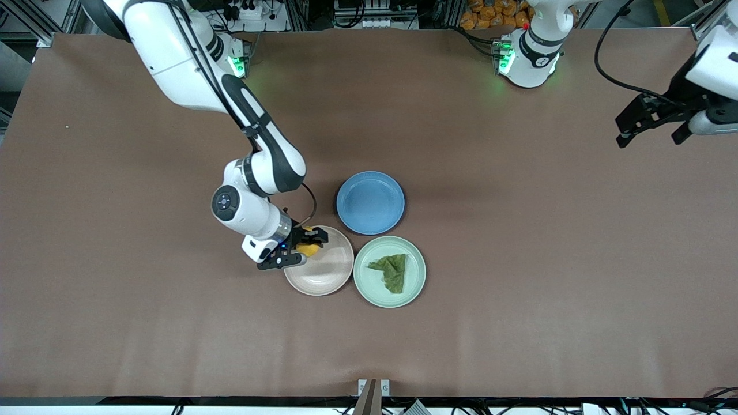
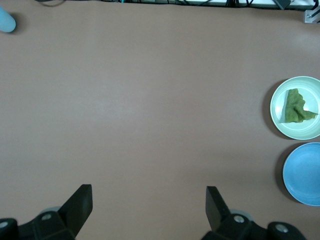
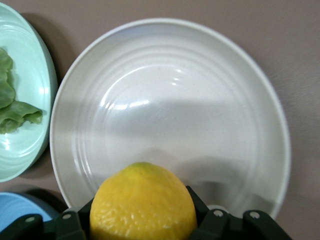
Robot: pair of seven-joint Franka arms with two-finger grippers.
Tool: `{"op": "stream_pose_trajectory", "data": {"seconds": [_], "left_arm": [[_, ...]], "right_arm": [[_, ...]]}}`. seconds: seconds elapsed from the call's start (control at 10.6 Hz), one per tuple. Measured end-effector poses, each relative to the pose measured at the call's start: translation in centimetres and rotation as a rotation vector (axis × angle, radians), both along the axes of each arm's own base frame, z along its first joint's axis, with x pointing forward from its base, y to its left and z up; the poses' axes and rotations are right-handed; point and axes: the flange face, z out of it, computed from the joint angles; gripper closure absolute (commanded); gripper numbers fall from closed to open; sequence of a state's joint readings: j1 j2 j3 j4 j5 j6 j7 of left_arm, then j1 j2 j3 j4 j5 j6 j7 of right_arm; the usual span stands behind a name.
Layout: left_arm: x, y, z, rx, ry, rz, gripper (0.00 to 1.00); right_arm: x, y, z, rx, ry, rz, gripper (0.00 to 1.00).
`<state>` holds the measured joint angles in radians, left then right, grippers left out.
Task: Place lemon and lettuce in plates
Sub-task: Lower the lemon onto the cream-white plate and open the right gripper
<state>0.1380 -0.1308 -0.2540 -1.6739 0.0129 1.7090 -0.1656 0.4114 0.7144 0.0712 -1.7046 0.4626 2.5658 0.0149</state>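
Note:
My right gripper is shut on the lemon, a yellow oval fruit, and holds it over the rim of the pink-beige plate. In the right wrist view the lemon sits between the fingers above that plate. The lettuce, a wrinkled green leaf, lies in the mint green plate beside the pink-beige one, toward the left arm's end. It also shows in the left wrist view. My left gripper is open and empty, waiting high over the table's left-arm end.
A blue plate lies empty on the brown table, farther from the front camera than the two other plates and touching close to both. It shows in the left wrist view too.

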Motion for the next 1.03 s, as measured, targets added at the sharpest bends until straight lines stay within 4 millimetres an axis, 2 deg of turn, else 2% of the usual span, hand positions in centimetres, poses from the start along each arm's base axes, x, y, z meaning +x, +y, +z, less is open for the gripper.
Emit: {"op": "stream_pose_trajectory", "data": {"seconds": [0.19, 0.38, 1.03], "left_arm": [[0.21, -0.12, 0.58, -0.003, -0.013, -0.004, 0.00], [0.53, -0.23, 0.19, -0.005, -0.005, -0.006, 0.00], [0.80, -0.28, -0.01, -0.006, -0.002, -0.008, 0.00]], "right_arm": [[-0.09, 0.49, -1.05, 0.006, 0.002, -0.009, 0.42], [0.20, 0.35, -1.04, 0.008, 0.000, -0.017, 0.00], [0.76, 0.32, -0.43, 0.016, -0.013, -0.024, 0.00]]}}
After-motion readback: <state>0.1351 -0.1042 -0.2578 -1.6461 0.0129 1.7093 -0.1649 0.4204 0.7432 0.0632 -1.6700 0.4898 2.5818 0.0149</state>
